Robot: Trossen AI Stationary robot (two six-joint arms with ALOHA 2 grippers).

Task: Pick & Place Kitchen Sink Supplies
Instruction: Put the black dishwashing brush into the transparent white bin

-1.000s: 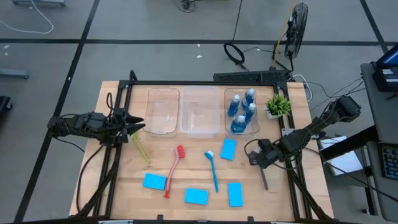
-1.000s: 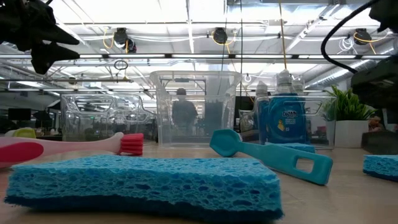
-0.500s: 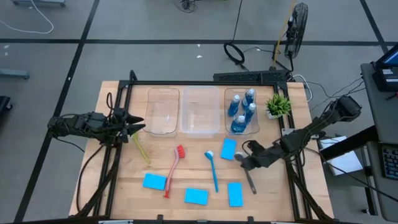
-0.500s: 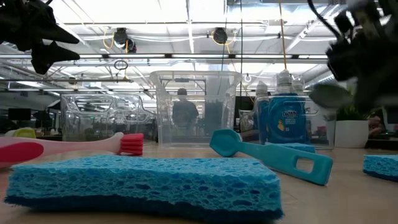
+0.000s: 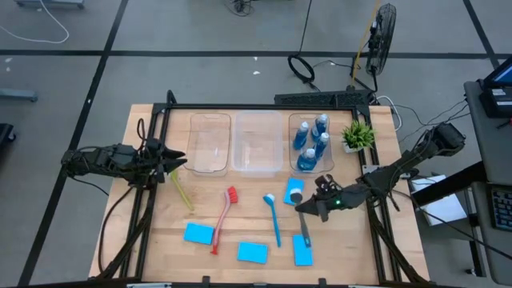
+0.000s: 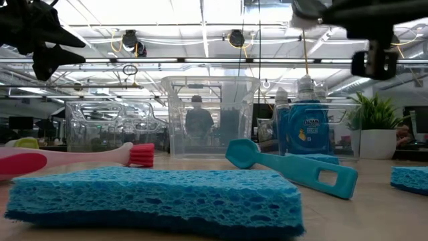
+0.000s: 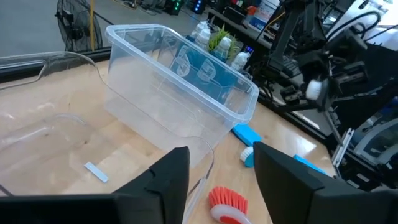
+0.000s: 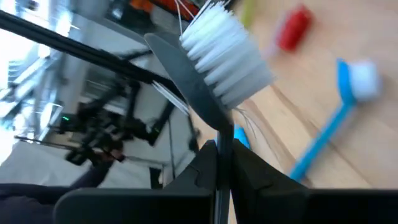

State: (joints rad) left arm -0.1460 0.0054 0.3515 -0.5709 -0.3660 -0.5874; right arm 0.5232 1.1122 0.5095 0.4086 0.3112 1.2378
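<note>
My right gripper [image 5: 309, 206] is shut on the grey brush [image 5: 305, 234], above the table's right-centre beside a blue sponge [image 5: 294, 190]. The other sponges [image 5: 199, 234] [image 5: 252, 252] [image 5: 302, 251] lie flat near the near edge. The red brush [image 5: 224, 218], blue brush [image 5: 273, 218] and yellow-green brush [image 5: 180, 188] lie flat on the wood. Several blue bottles [image 5: 312, 142] stand in the right bin. My left gripper [image 7: 217, 180] is open and waits in the air by the left bin [image 5: 210, 144]. My right gripper pinches the grey brush's slim handle [image 8: 219, 134] between its two fingers [image 8: 202, 168], just behind the head. The white-bristled head [image 8: 227, 50] sticks out past the fingertips. The brush is lifted clear of the table, and its head [image 6: 307, 8] is high in the low view.
Three clear bins [image 5: 258, 144] stand in a row at the far side; the left and middle ones hold nothing. A small green potted plant [image 5: 358, 134] stands right of the bins. Bare wood lies between the brushes and the bins.
My right gripper has carried the grey brush from near the table's right edge toward the centre and upward. The brush has risen to the top of the low view. Its handle has swung so that it now lies over the near-right sponge.
</note>
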